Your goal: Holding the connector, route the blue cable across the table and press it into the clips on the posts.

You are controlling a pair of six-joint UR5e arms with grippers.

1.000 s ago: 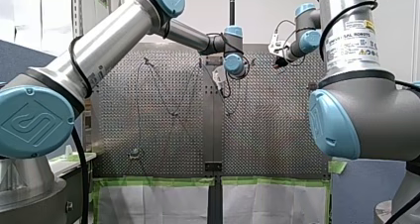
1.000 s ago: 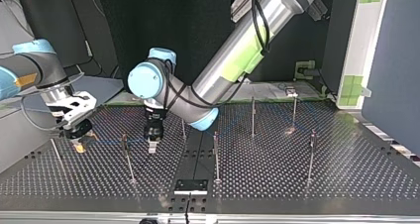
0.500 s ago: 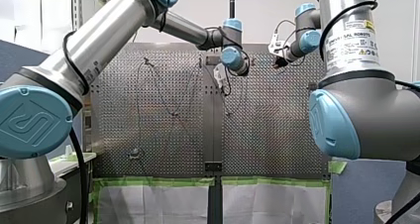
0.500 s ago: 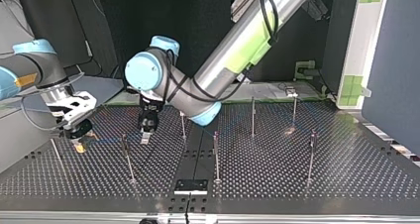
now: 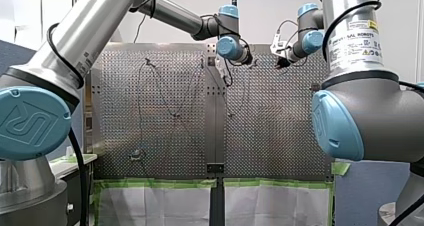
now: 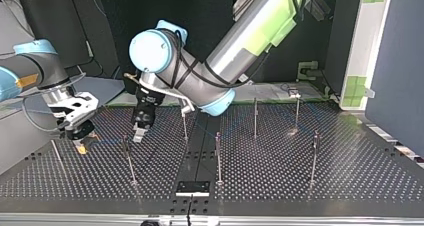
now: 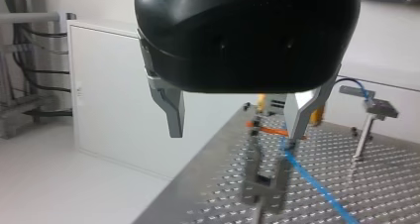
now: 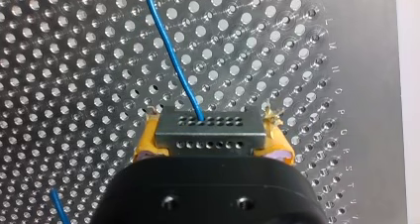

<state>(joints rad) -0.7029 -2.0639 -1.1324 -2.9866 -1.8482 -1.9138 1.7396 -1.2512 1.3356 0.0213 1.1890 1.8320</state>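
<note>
Top view: perforated table [image 6: 270,182] before dark backdrop [image 6: 117,21]; my right gripper [image 6: 79,138], nine o'clock, pinches connector [image 8: 209,132]; my left gripper [image 6: 138,134] spread.

A dark perforated metal table [image 6: 350,171] is made of two hole-patterned plates joined by a plain strip [image 6: 201,146] running near to far down the middle. Several slim upright metal posts [image 6: 218,158] stand on it, spread left to right in the top view. A small black rectangular plate [image 6: 192,187] sits on the strip at that view's near edge. Green tape [image 6: 280,102] lines the far edge. A thin blue cable [image 8: 171,55] runs over the holes; whether it touches them cannot be told.
</note>
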